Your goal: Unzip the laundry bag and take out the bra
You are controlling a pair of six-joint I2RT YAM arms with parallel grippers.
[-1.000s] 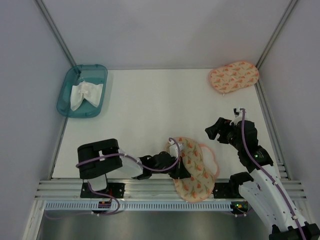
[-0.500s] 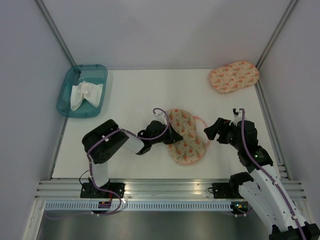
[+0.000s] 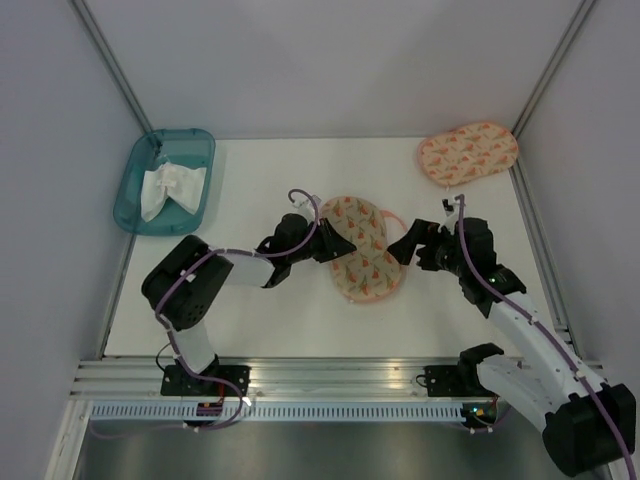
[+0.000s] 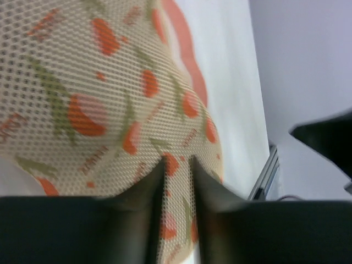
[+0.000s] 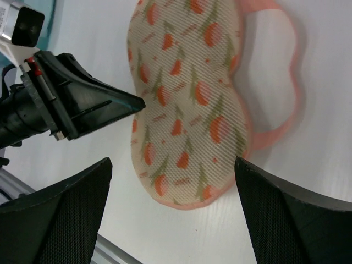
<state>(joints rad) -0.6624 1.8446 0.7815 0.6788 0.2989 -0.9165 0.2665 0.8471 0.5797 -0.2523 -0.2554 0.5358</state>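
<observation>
The left pincer (image 3: 344, 250) pinches the laundry bag (image 3: 370, 262) by its edge.

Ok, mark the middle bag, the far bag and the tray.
middle bag (image 3: 368, 262): top view, centre of its printed mesh.
far bag (image 3: 468, 153): top view, middle of its top face.
tray (image 3: 182, 150): top view, bare floor at its far end.

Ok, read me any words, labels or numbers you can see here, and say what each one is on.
No text reads clearly.
On the laundry bag, small orange lettering between the printed flowers: too blurred to read.
On the left arm, a white label: too small to read.
</observation>
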